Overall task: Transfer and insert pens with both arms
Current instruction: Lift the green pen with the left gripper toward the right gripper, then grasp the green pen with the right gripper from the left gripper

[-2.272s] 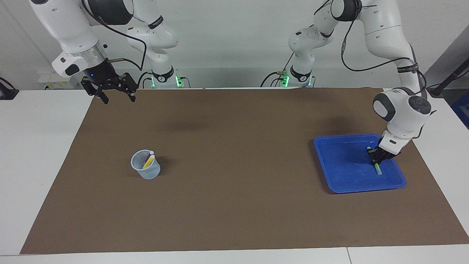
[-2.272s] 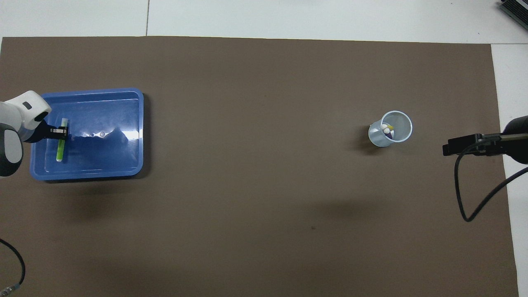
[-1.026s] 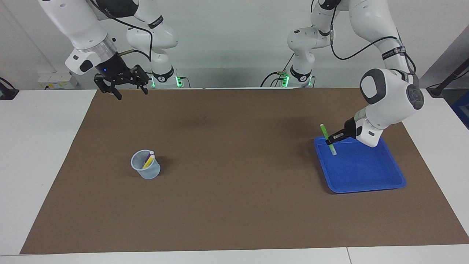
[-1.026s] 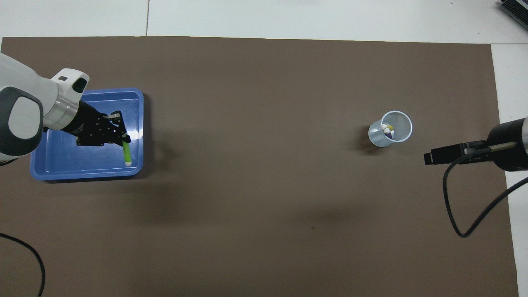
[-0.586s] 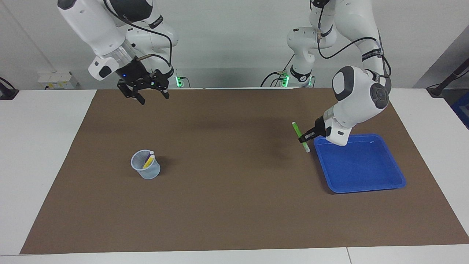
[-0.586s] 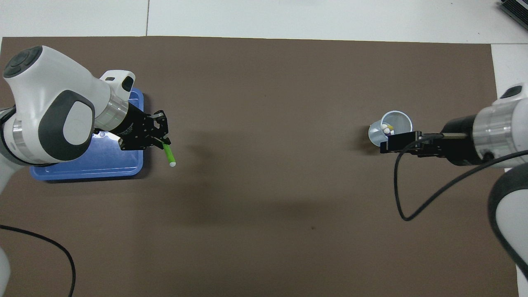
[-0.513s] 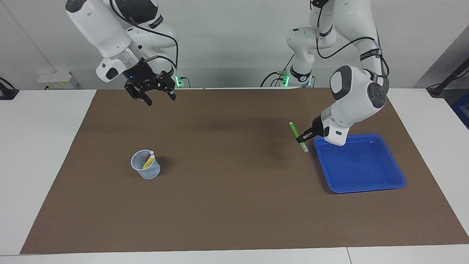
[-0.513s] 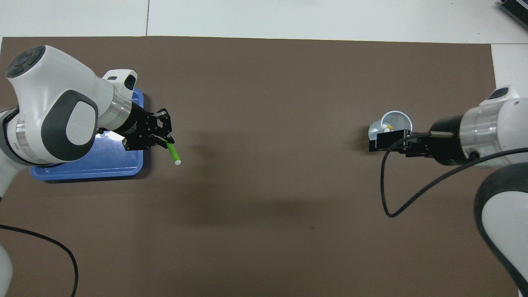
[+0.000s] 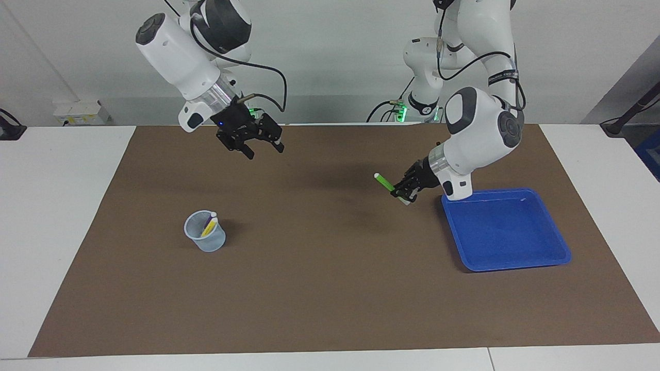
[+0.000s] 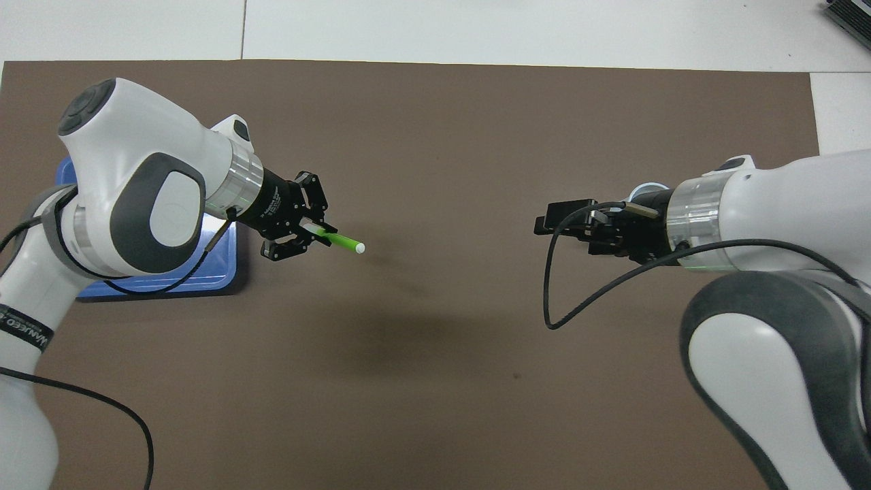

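Observation:
My left gripper (image 9: 399, 191) (image 10: 314, 231) is shut on the green pen (image 9: 384, 182) (image 10: 343, 243). It holds the pen nearly level in the air over the brown mat, just off the blue tray (image 9: 508, 255) (image 10: 219, 272), with the pen's pale tip pointing toward the table's middle. My right gripper (image 9: 265, 151) (image 10: 544, 223) hangs open and empty over the mat, high above it and off to one side of the clear cup (image 9: 205, 238). The yellow pen (image 9: 208, 228) and the purple pen (image 9: 209, 221) stand in that cup. In the overhead view the right arm covers most of the cup.
The brown mat (image 9: 319, 288) covers most of the white table. The blue tray holds nothing and lies toward the left arm's end. The cup stands toward the right arm's end. A black cable (image 10: 565, 299) loops below the right wrist.
The left gripper lifted the green pen out of the tray, carried it toward the table's middle and turned it to point that way. The right arm swung in from the table's end toward the middle, still open.

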Robot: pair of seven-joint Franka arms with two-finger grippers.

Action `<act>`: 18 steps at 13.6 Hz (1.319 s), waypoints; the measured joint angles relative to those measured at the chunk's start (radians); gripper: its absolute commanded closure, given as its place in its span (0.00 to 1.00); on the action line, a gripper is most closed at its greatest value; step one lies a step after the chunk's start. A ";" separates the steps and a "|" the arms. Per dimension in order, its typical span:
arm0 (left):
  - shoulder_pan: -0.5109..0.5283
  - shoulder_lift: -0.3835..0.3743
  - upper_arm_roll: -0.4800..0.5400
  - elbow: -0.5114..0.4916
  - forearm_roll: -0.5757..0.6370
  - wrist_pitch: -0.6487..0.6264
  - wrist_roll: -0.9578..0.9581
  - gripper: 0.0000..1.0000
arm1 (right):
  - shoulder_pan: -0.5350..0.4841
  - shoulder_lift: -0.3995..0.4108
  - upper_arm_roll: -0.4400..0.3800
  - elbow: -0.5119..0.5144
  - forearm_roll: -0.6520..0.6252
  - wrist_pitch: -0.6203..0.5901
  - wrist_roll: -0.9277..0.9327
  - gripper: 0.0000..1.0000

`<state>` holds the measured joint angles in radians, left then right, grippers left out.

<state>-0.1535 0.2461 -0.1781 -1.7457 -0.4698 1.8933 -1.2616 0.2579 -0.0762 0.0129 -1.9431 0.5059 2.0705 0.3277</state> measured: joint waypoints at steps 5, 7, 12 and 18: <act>-0.045 -0.008 -0.009 0.002 -0.074 0.025 -0.214 1.00 | 0.102 0.066 0.001 -0.024 0.052 0.165 0.063 0.00; -0.080 -0.008 -0.013 0.001 -0.078 0.055 -0.299 1.00 | 0.137 0.108 0.001 -0.024 0.082 0.237 0.073 0.00; -0.182 -0.008 -0.016 -0.015 -0.079 0.154 -0.437 1.00 | 0.181 0.145 0.001 -0.020 0.105 0.303 0.076 0.00; -0.182 -0.008 -0.012 -0.021 -0.150 0.164 -0.439 1.00 | 0.181 0.145 -0.001 -0.020 0.105 0.301 0.076 0.21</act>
<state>-0.3357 0.2380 -0.1901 -1.7668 -0.6194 2.0574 -1.7011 0.4391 0.0687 0.0121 -1.9629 0.6107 2.3715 0.4032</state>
